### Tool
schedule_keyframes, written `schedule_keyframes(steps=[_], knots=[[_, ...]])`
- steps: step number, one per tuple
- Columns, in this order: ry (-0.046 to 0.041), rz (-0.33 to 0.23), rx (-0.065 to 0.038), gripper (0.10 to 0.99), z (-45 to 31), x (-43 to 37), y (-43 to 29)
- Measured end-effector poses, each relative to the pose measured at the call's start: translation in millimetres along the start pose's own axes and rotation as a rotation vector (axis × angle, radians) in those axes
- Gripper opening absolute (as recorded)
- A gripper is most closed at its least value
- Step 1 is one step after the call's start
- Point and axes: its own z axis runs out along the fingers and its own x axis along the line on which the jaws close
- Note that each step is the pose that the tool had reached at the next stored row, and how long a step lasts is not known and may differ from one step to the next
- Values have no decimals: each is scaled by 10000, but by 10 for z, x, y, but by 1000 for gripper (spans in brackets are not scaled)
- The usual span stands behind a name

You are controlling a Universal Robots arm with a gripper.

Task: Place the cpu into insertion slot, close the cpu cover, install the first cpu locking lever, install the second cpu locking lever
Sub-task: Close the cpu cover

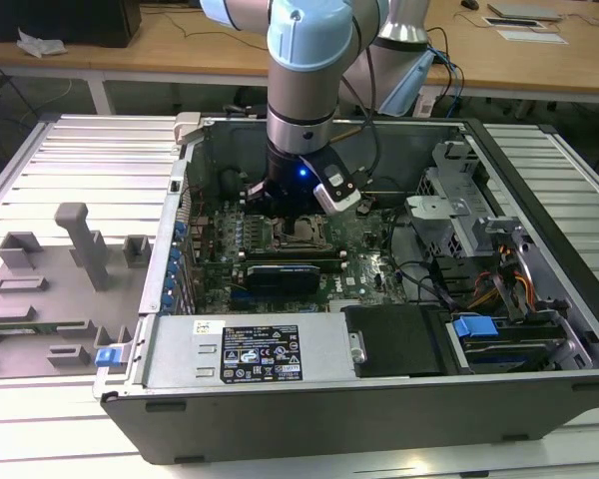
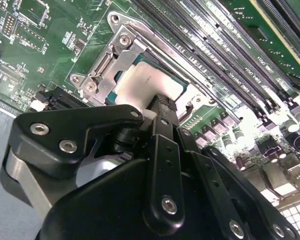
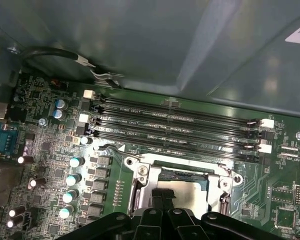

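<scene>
Second wrist view, what are the jaws doing?

Sitting closed together, gripping nothing I can see. The gripper [image 2: 162, 102] is putting its tip on the cpu [image 2: 142, 82] top, looking like it is touching.

Where is the cpu lying?

Flat inside the insertion slot [image 2: 108, 61], near the middle of the motherboard [image 2: 35, 35], just beside the memory slots [image 2: 215, 45]. First wrist view is showing the same.

Step in hand?

Looking like seating the cpu. I'm judging it is needing light, straight-down pressure, with no sideways drag and the cpu edges square to the insertion slot. Otherwise the insertion slot is risking damage.
</scene>
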Motion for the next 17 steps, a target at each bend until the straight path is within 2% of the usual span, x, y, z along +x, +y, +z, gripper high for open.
schedule_keyframes(steps=[5,8,13,17], knots=[[-1,0,0,106,-2,-49,7],[-1,0,0,106,-35,-50,11],[1,-12,2,106,-37,-15,15],[1,-13,5,106,-47,-1,-64]])
